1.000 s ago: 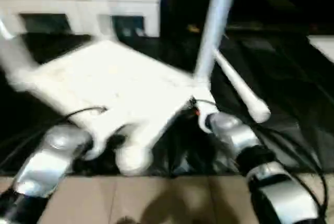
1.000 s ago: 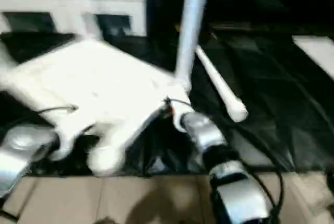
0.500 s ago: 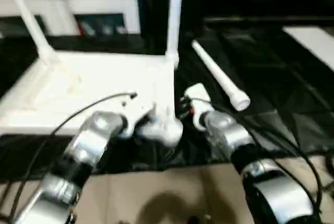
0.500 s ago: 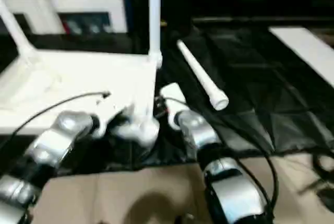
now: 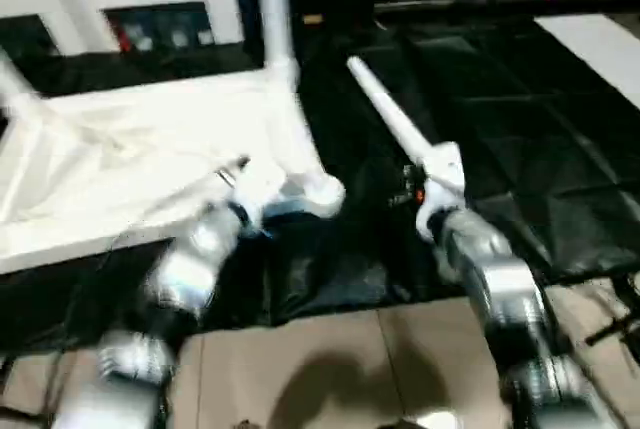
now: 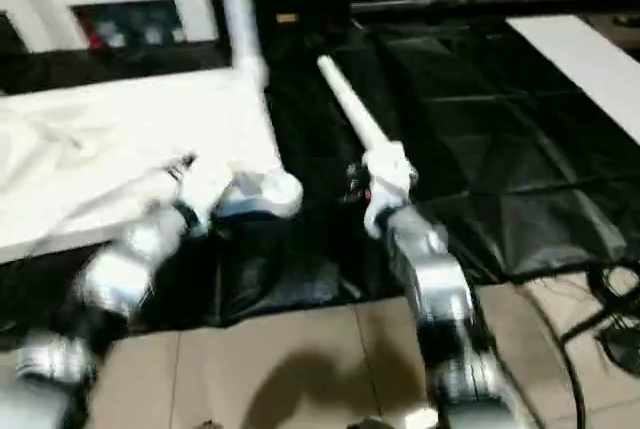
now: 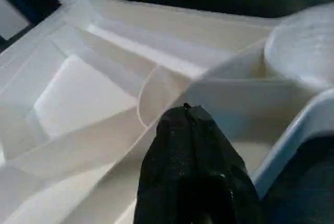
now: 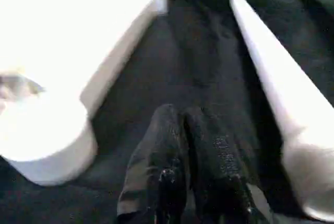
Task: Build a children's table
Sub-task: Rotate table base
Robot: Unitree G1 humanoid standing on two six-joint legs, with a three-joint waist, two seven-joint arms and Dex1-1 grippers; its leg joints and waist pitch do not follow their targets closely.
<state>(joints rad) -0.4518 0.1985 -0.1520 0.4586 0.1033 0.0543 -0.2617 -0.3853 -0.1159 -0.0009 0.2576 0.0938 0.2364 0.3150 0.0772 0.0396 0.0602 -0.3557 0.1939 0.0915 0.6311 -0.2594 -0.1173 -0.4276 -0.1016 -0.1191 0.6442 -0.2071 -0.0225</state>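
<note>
White tabletop (image 5: 130, 164) lies upside down on the black mat (image 5: 520, 149), ribs up, two legs (image 5: 272, 19) standing in the far corner sockets. Loose leg (image 5: 395, 129) lies on the mat beside it. Left wrist view adds the X-ribs close up, left gripper (image 7: 188, 112) pressed together above them. Right gripper (image 8: 180, 114) nearly closed, empty, between the tabletop's near socket (image 8: 44, 140) and the loose leg.

No lettering, number, brand or sign is showing legibly anywhere; the small pale marks on the right pincer's fingers (image 8: 222, 143) are appearing too blurred to read.
</note>
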